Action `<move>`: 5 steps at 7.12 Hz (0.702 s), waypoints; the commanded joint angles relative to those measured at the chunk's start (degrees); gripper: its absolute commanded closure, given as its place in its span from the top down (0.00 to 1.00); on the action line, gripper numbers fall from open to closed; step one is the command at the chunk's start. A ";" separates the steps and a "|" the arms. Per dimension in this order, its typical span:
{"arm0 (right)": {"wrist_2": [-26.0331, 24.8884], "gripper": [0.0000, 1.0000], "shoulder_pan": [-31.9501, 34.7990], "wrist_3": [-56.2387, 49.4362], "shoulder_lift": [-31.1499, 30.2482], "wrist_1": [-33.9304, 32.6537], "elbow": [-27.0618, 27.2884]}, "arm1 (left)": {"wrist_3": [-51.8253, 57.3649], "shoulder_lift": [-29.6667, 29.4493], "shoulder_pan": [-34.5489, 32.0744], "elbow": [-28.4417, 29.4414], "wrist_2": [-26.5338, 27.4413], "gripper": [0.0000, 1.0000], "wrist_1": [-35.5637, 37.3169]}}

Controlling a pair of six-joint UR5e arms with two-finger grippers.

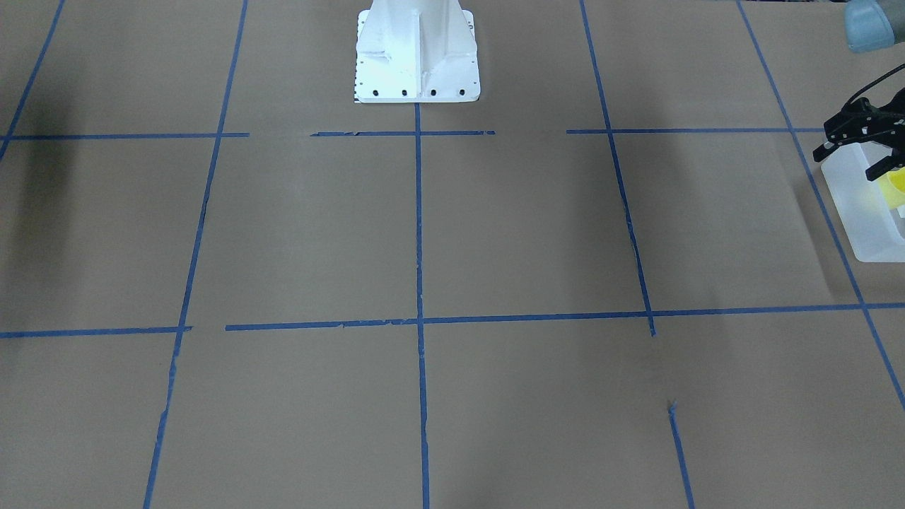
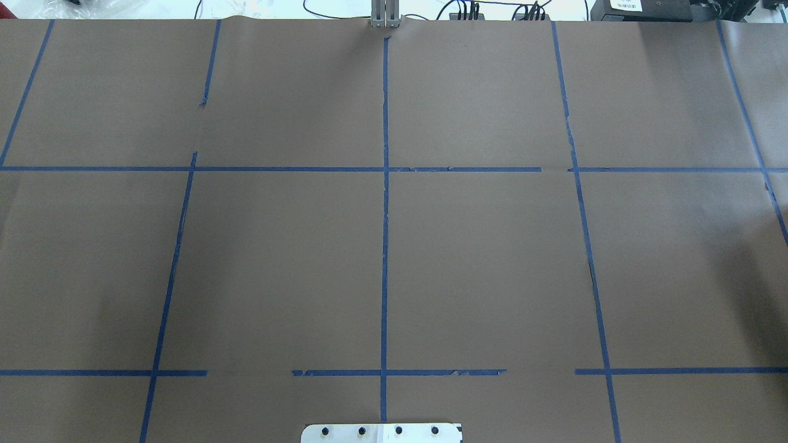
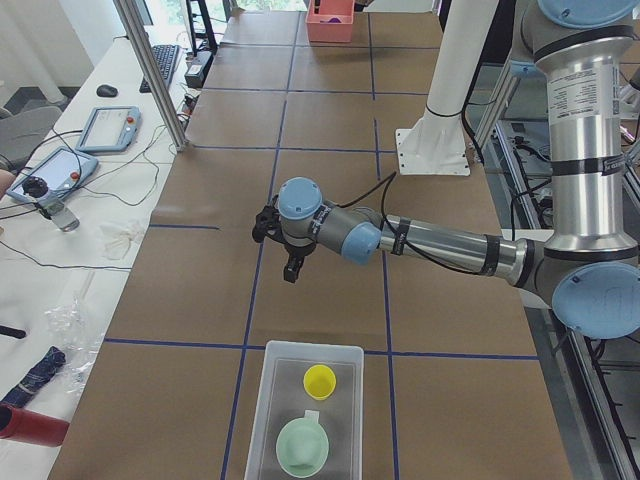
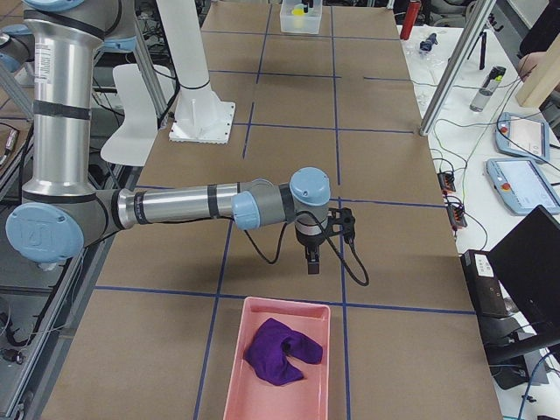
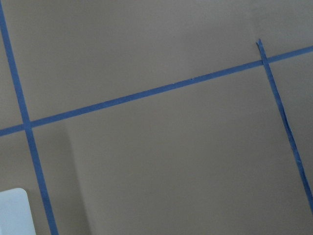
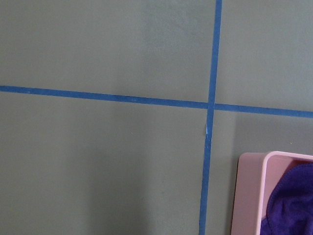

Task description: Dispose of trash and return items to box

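Cup [image 3: 320, 380], bowl [image 3: 303, 446] sit in box [image 3: 260, 405]. Left gripper [image 1: 846, 164] hovers near: jaws seemingly parted, empty. We are well above box wall. Right gripper [image 4: 312, 258] jaws: open.

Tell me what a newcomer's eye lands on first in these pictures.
First, the frosted white bin at the table's end on the robot's left, with a bright yellow cup and a pale green bowl inside it. Next, the pink tray at the opposite end, holding a crumpled purple cloth. Between them stretches the brown table, gridded with blue tape.
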 commanded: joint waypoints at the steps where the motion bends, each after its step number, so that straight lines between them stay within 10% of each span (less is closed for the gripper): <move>1: 0.66 1.00 -0.10 -0.28 0.06 -0.11 -1.43 | -0.19 1.57 -0.05 2.39 -4.80 1.00 -3.83; 5: 5.42 1.00 0.08 -0.46 0.23 0.06 -2.40 | 0.25 1.75 -0.57 4.43 -7.47 1.00 -3.65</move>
